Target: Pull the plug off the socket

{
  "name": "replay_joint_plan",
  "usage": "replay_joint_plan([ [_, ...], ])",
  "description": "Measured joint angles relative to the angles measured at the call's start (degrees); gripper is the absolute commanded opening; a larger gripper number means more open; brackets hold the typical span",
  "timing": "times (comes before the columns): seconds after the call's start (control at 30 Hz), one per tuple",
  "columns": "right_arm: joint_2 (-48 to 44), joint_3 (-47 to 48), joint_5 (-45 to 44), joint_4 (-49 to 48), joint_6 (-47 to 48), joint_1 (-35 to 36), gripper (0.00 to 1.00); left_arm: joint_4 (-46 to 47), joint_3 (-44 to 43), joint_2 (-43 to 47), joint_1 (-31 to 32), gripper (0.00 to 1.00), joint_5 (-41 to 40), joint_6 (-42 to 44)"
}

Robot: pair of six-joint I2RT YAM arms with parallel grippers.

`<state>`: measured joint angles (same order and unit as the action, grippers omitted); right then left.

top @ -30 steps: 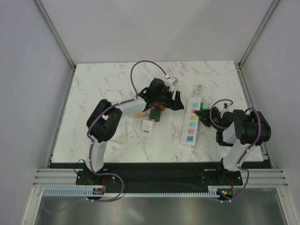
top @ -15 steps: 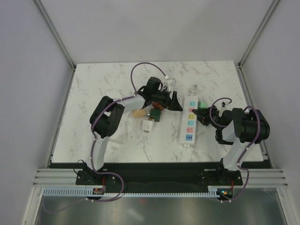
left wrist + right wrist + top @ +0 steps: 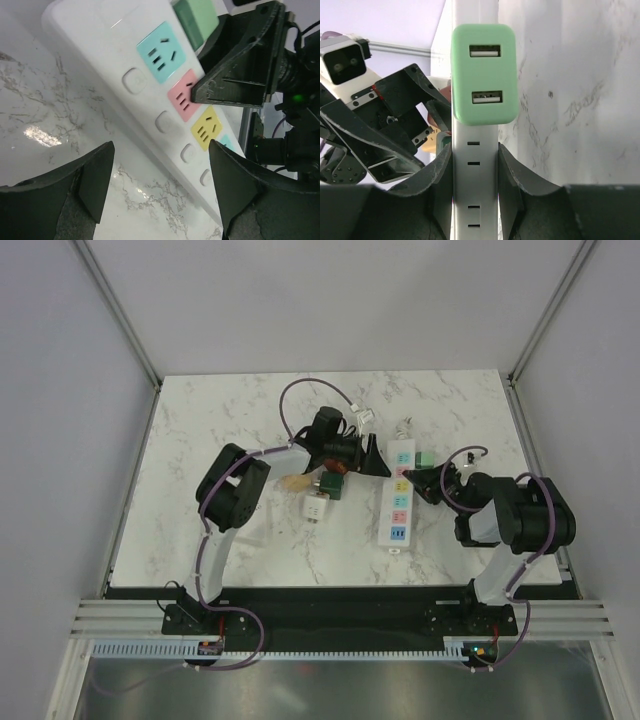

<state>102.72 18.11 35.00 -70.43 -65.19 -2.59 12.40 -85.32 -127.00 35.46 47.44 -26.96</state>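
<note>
Nearest to us we find the front edge of a white marble table (image 3: 300, 560). Held above it, right of centre, is the socket (image 3: 397, 502), a long white power strip with a row of pastel outlet squares, running away from us. Left of it and well apart, a white cube plug (image 3: 316, 508) rests on the marble, with a dark green cube (image 3: 332, 486) just behind it. Further on, the right gripper (image 3: 474, 155) reaches in from the right and pinches the socket in its far half, one finger pressed to each side of its thin white body; from the left wrist we see one of those fingers (image 3: 240, 65) lying over the strip's face beside the pink outlet (image 3: 184, 100). Opposite, the left gripper (image 3: 161, 150) hovers just beside the strip's left edge, its fingers spread wide over bare marble. Farthest, the green plug (image 3: 484, 74), a rounded block with two USB ports, sits seated in the strip's right edge near its far end, just beyond the right gripper's fingers.
</note>
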Motion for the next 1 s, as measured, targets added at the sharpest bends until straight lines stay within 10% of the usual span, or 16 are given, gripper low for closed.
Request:
replay_joint_plan([
  [0.53, -10.43, 2.67, -5.55, 23.96, 17.49, -0.02, 0.03, -3.69, 1.75, 3.52, 2.67, 0.83, -12.44, 5.22],
  [0.77, -13.18, 4.44, -7.78, 30.67, 19.78, 0.13, 0.36, -5.14, 1.75, 3.74, 4.61, 0.82, -15.52, 6.60],
  [0.93, -15.06, 4.76, -9.40, 33.81, 20.94, 0.13, 0.32, -5.60, 1.75, 3.74, 4.92, 0.83, -15.98, 6.91],
  [1.0, -15.15, 4.96, -9.40, 34.25, 21.11, 0.13, 0.13, -5.86, 1.75, 3.74, 4.90, 0.83, -16.00, 6.93],
])
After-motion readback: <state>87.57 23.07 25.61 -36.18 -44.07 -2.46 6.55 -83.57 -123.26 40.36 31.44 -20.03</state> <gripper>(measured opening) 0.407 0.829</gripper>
